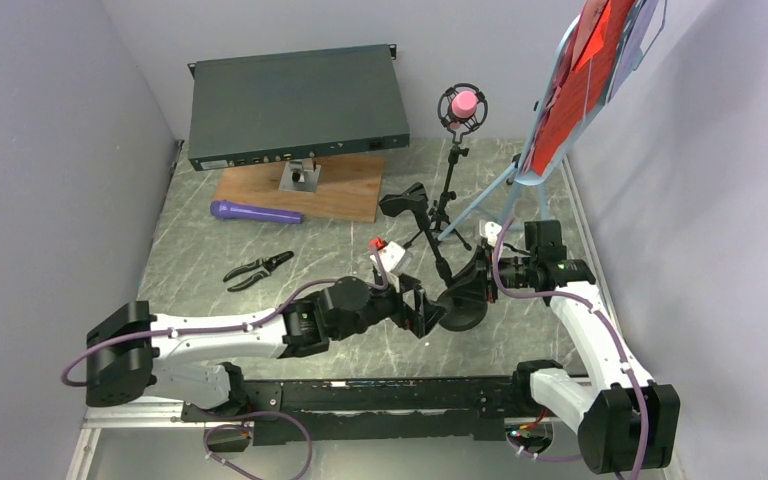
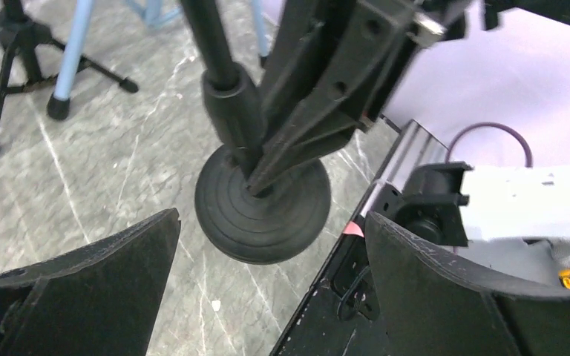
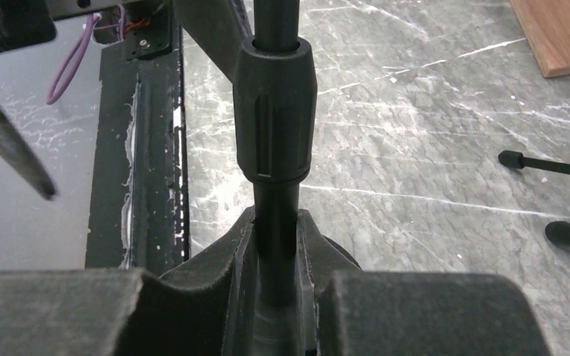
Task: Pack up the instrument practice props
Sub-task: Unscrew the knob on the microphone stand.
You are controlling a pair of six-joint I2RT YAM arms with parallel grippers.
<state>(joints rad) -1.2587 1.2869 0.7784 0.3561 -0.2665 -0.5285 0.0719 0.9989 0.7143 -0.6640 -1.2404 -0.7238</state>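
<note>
The black round-base mic holder point(image 1: 460, 303) is held tilted in the air near the table's front edge, with its clip point(image 1: 405, 200) up at the back. My right gripper point(image 1: 480, 275) is shut on its pole point(image 3: 276, 215) just above the base point(image 2: 262, 204). My left gripper point(image 1: 420, 305) is open and empty, its jaws wide on either side of the base without touching it. The purple microphone point(image 1: 255, 212) lies in front of the board. The pink microphone point(image 1: 463, 105) sits in the black tripod holder point(image 1: 450, 200). The light-blue music tripod point(image 1: 495, 195) carries red sheets point(image 1: 585, 75).
The dark green rack box point(image 1: 295, 105) rests at the back over the brown wooden board point(image 1: 345, 195). Black pliers point(image 1: 257, 268) lie left of centre. Tripod feet point(image 2: 59, 107) are close behind the base. Grey walls close in left and right.
</note>
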